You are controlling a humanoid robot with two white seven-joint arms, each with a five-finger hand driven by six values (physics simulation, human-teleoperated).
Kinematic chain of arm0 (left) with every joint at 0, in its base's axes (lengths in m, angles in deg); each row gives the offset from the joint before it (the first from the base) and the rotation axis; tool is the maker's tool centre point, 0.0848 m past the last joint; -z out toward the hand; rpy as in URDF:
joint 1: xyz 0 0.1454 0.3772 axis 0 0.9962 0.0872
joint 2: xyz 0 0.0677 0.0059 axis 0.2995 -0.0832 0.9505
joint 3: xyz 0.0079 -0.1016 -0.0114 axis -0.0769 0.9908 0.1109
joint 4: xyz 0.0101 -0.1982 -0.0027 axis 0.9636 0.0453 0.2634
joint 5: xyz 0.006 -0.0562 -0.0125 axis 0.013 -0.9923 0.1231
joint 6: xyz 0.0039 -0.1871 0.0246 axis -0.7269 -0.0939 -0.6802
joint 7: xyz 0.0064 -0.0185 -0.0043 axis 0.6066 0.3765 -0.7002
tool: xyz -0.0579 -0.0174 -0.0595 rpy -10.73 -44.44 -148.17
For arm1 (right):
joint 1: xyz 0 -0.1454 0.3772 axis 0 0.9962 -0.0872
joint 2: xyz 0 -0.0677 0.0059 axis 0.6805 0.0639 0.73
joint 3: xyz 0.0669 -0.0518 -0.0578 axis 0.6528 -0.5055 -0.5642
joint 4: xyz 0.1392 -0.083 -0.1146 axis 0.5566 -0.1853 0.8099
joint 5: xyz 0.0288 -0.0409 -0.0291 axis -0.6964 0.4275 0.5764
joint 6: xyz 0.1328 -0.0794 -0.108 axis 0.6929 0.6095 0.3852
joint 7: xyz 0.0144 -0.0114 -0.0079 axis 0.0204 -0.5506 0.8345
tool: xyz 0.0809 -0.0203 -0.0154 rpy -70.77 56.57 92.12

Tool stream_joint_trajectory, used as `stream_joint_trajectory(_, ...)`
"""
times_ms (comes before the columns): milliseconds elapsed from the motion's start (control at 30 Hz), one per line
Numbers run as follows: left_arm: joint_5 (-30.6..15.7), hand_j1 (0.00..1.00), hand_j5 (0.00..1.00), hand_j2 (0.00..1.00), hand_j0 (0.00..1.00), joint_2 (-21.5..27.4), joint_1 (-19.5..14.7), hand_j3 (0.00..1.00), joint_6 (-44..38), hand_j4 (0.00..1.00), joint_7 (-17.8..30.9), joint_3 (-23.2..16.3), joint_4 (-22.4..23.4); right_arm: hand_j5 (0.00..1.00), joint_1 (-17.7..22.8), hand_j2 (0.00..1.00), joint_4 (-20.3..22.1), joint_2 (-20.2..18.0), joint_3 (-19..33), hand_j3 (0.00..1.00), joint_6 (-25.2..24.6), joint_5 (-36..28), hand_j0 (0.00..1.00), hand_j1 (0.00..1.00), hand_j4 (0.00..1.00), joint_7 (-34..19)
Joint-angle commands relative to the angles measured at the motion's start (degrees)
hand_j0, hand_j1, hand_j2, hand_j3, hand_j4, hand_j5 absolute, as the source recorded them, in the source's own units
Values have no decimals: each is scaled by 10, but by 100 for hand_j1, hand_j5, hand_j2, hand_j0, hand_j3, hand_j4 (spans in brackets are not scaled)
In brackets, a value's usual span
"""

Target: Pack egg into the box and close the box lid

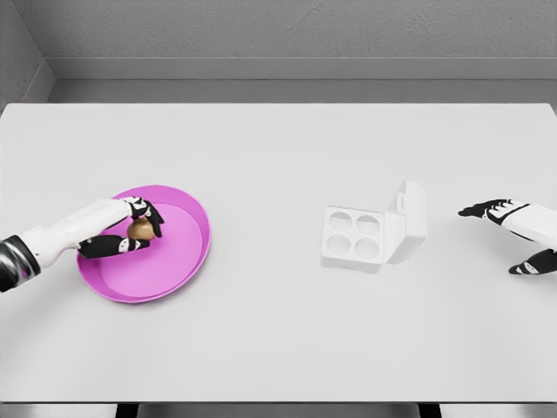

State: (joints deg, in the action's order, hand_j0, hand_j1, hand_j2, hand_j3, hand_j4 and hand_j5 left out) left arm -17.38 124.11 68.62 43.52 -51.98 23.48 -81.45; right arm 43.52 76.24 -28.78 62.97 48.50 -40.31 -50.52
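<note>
A brown egg (143,230) sits inside the pink plate (187,257) at the left of the table. My left hand (139,228) reaches over the plate, and its black-and-white fingers (146,211) curl around the egg. The white egg box (355,237) stands right of the table's middle, with empty round cups and its lid (411,218) tilted up on the right side. My right hand (515,235) hovers near the right edge, well clear of the box, with its fingers spread and nothing in them.
The white table (278,157) stretches wide around both objects. A grey wall runs along its far edge. Between the plate and the box lies bare tabletop.
</note>
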Motion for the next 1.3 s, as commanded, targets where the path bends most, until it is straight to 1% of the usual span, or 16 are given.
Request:
stream_joint_trajectory(0,-6,40,40,40,40,-7,-1,40,-1,40,0,1,-2,100,0,100,0,-1,0,100,-1,-4,100,100,100,0)
stream_joint_trajectory(233,-16,40,40,40,40,-23,-10,40,-1,40,0,1,-3,100,3,100,0,-1,0,100,-1,-4,100,100,100,0)
stream_joint_trajectory(633,-16,39,39,39,39,-52,-14,39,1,39,0,-4,-4,100,3,100,1,-1,0,100,-1,-4,100,100,100,0)
stream_joint_trajectory(700,-16,37,37,37,37,-60,-18,37,3,37,0,-4,-5,100,3,100,1,-1,0,100,-1,-4,100,100,100,0)
stream_joint_trajectory(867,-15,38,38,38,38,-70,-25,38,5,38,0,-7,-8,100,5,100,2,-1,0,100,-1,-4,100,100,100,0)
stream_joint_trajectory(1167,-13,38,38,38,38,-99,-33,38,5,38,0,-17,-12,100,5,100,2,-1,0,100,-1,-4,100,100,100,0)
stream_joint_trajectory(1267,-14,37,37,37,37,-107,-44,37,5,37,0,-33,-11,100,5,100,2,-1,0,100,-1,-4,100,100,100,0)
